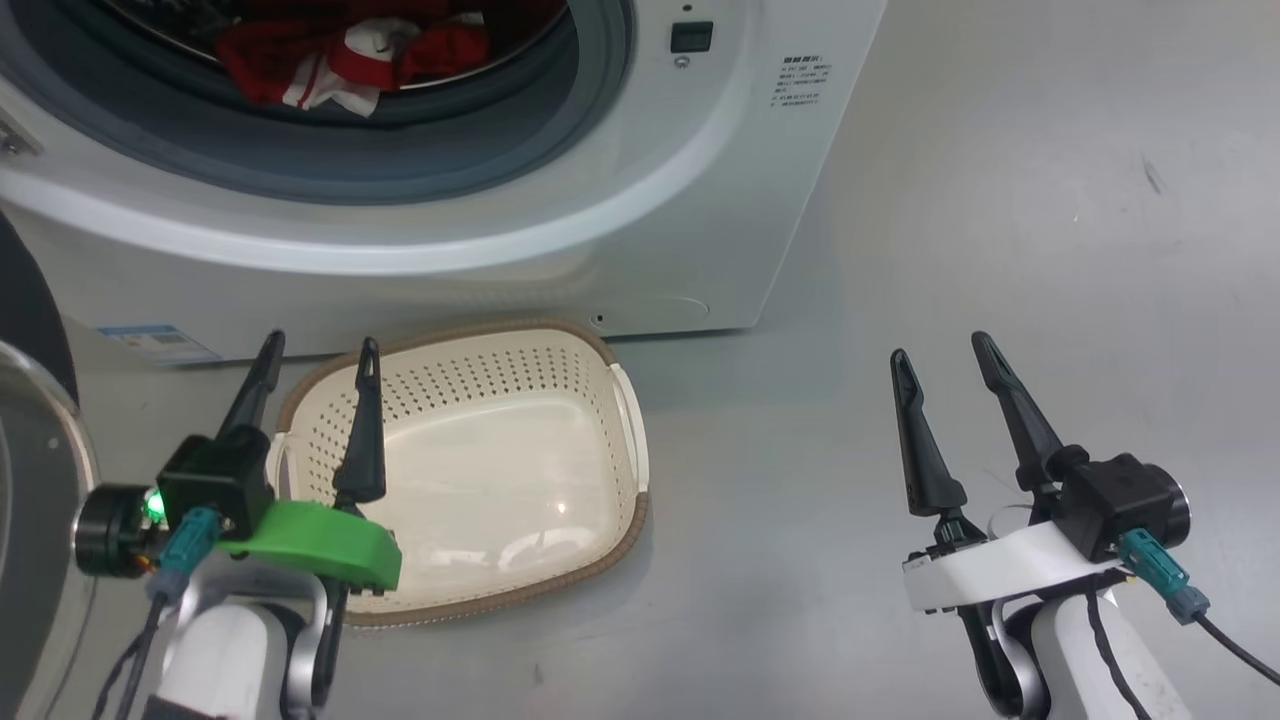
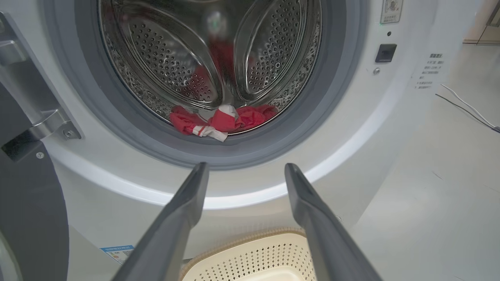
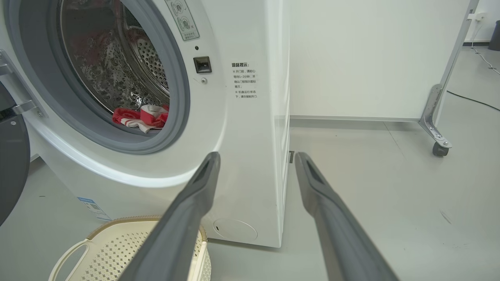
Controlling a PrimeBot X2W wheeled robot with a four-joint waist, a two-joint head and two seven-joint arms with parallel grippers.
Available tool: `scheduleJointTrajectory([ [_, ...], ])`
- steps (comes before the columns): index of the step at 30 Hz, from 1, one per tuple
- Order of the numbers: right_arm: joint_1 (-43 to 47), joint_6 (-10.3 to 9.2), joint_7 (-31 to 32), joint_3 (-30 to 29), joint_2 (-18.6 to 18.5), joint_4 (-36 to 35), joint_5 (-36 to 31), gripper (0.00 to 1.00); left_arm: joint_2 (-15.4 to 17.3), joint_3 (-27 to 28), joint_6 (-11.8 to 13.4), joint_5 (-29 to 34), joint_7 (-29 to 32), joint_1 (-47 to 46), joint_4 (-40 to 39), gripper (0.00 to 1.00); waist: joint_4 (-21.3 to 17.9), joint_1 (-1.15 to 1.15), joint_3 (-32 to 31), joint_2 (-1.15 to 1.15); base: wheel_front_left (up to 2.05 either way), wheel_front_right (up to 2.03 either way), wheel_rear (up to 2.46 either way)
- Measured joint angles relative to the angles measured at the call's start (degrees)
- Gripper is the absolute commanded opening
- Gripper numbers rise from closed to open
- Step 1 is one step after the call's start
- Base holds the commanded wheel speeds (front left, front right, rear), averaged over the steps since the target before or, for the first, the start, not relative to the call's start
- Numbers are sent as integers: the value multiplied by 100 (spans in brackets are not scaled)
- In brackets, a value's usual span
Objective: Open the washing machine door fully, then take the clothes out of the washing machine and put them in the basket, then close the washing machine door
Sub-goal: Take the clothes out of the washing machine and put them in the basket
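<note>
- The washing machine door [image 2: 31,218] stands open; by my reading, unloading is in hand.
- The clothes [image 2: 222,121] lie at the front of the drum [image 2: 175,58]; the basket [image 1: 620,420] sits empty on the floor [image 1: 1000,200] below.
- Left tool [image 1: 322,343] and right tool [image 1: 939,347] gape, empty; next, reach in.
</note>
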Motion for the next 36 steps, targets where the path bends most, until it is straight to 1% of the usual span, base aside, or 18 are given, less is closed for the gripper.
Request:
scheduleJointTrajectory([
  [3,-150,-5,-1,73,-1,-53,0,100,32,-9,-32,-1,81,-358,68,100,-24,0,239,0,0,0,0],
  [6,-302,-11,-1,129,-2,-98,89,100,75,-8,-141,-15,235,-751,182,100,-60,0,482,0,0,0,0],
  [13,-689,-59,-1,233,-12,-197,179,100,100,16,-398,-370,772,-1740,453,100,-172,0,1045,0,0,0,0],
  [15,-814,-101,-1,290,-16,-221,255,100,160,30,-443,-386,950,-2058,521,100,-211,0,1209,0,0,0,0],
  [20,-1150,-110,-1,405,-29,-290,443,100,374,194,-515,-466,1419,-2870,678,100,-330,1,1612,0,0,0,0],
  [23,-1358,-116,-1,483,-30,-299,516,100,534,275,-573,-466,1616,-3331,870,100,-424,1,1837,0,0,0,0],
  [25,-1451,-157,-1,524,-31,-292,582,100,623,312,-612,-465,1770,-3582,1034,100,-503,1,1960,0,0,0,0],
  [29,-1556,-169,-1,609,-33,-271,730,100,740,336,-657,-466,2079,-4062,1340,100,-707,1,2127,0,0,0,0],
  [30,-1570,-211,-1,624,-33,-267,746,100,746,336,-657,-466,2164,-4179,1407,100,-755,1,2162,0,0,0,0],
  [33,-1643,-213,-1,683,-34,-233,799,100,794,344,-681,-465,2281,-4512,1636,100,-886,1,2256,0,0,0,0],
  [36,-1685,-215,-1,767,-33,-210,844,100,950,372,-690,-445,2443,-4800,1838,100,-1008,1,2320,0,0,0,0],
])
